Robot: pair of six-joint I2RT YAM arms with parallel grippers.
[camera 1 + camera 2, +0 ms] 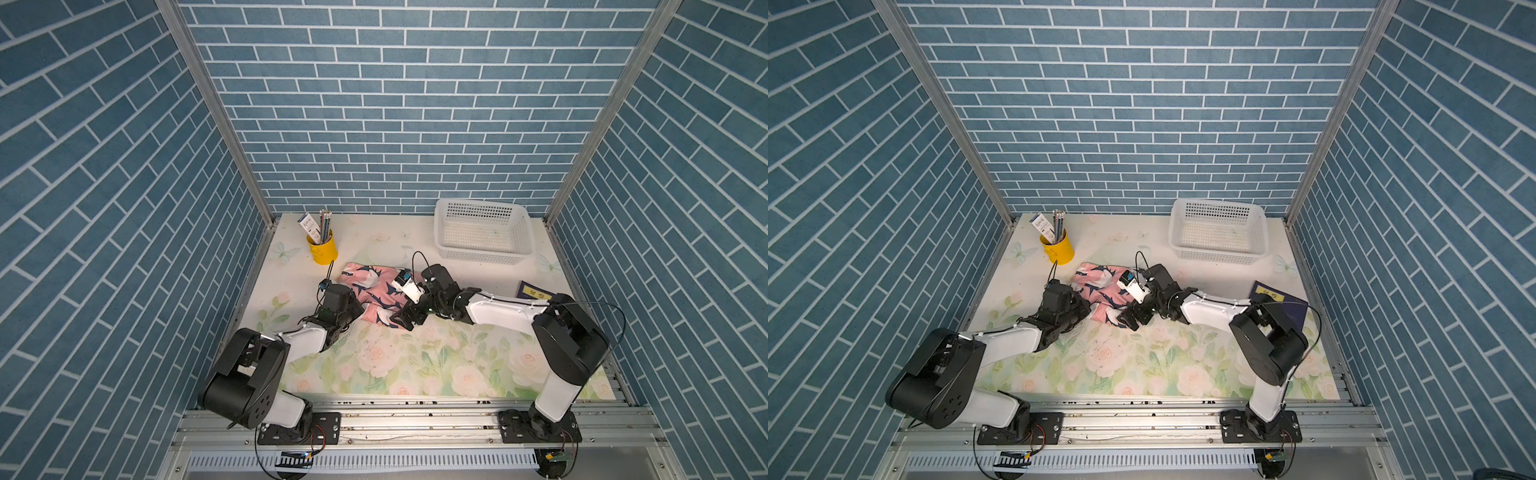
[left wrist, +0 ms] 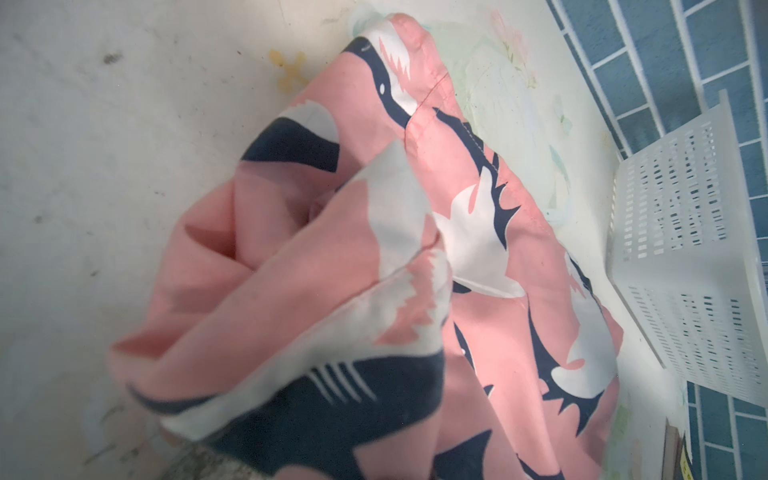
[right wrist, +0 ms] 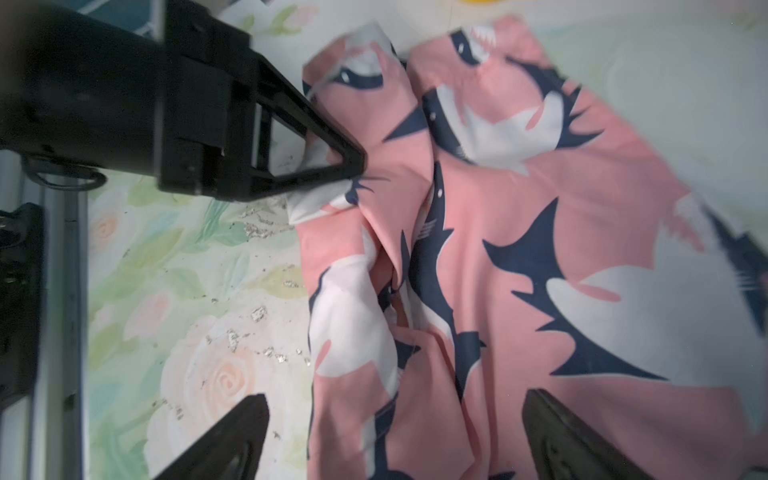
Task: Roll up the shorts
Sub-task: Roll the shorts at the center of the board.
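**Pink shark-printed fabric shorts** (image 1: pixel 374 286), crumpled mid-worktop between the arms. One edge is pinched by the closed left hand (image 3: pixel 357 166); the right hand (image 3: pixel 392 401) is spread open astride the cloth. For a tight roll, the fabric is best flattened first and both ends turned evenly. The floral-printed worktop (image 1: pixel 415 365) is enclosed by blue brick-patterned walls (image 1: pixel 395 104); a white perforated plastic basket (image 1: pixel 482 254) is set rearward.

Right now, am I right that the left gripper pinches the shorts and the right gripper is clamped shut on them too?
Not quite. The right gripper is open: in the right wrist view its jaws stand wide apart over the shorts, clamping nothing. The left gripper does pinch the shorts.
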